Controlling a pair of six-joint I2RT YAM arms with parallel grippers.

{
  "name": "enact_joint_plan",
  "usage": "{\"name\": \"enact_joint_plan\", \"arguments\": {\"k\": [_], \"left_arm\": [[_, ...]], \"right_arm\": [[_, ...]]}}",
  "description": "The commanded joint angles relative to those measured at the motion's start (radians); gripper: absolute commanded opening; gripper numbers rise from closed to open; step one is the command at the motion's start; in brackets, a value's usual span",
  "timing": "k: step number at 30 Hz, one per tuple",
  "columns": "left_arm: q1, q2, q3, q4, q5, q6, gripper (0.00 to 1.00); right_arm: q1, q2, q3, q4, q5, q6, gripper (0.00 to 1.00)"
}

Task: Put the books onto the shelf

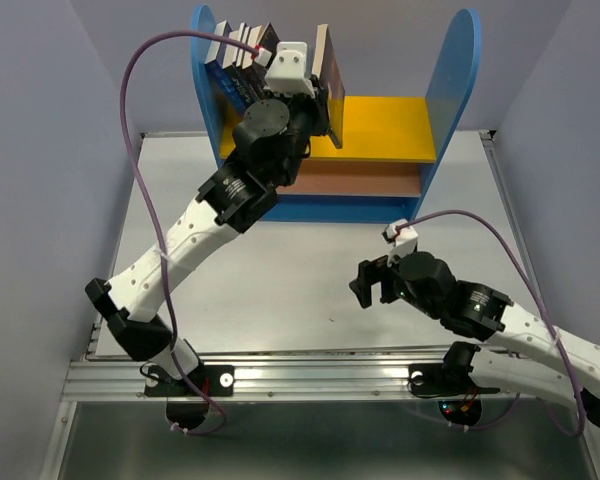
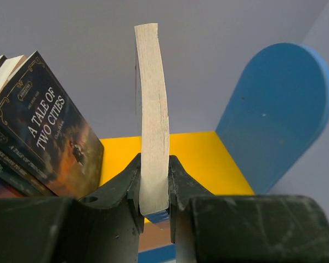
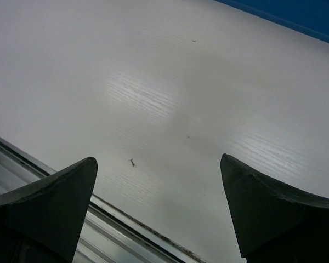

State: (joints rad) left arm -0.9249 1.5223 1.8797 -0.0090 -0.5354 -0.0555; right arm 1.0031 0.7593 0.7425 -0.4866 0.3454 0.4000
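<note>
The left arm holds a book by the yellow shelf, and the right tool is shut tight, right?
No, the right tool is wide open, seen in the right wrist view. The left tool does hold a book by the yellow board.

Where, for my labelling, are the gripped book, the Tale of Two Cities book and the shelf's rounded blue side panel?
gripped book [image 2: 153, 109], left wrist view, pale page edge.
Tale of Two Cities book [image 2: 49, 137], left wrist view, front cover.
blue side panel [image 2: 275, 109], left wrist view, flat face.

One shelf [image 1: 460, 70], about five leaning books [image 1: 242, 58], one upright book [image 1: 323, 55], one left hand [image 2: 153, 192], one right hand [image 1: 372, 282]
</note>
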Motion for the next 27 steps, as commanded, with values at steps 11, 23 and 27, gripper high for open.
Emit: {"name": "enact_joint_plan", "arguments": {"k": [11,23,27], "left_arm": [[0.262,0.217,0.259,-0.121,0.295,-0.058,0.00],[0.386,0.328,0.372,-0.264,0.315,-0.099,0.00],[0.409,0.380,0.476,-0.359,0.310,-0.083,0.00]], "right_arm": [[-0.260,0.262,0.126,0.155,-0.165,-0.079,1.00],[-0.365,0.319,0.158,0.161,-0.244,-0.081,1.00],[-0.374,0.308,0.155,0.160,-0.244,-0.075,1.00]]}}
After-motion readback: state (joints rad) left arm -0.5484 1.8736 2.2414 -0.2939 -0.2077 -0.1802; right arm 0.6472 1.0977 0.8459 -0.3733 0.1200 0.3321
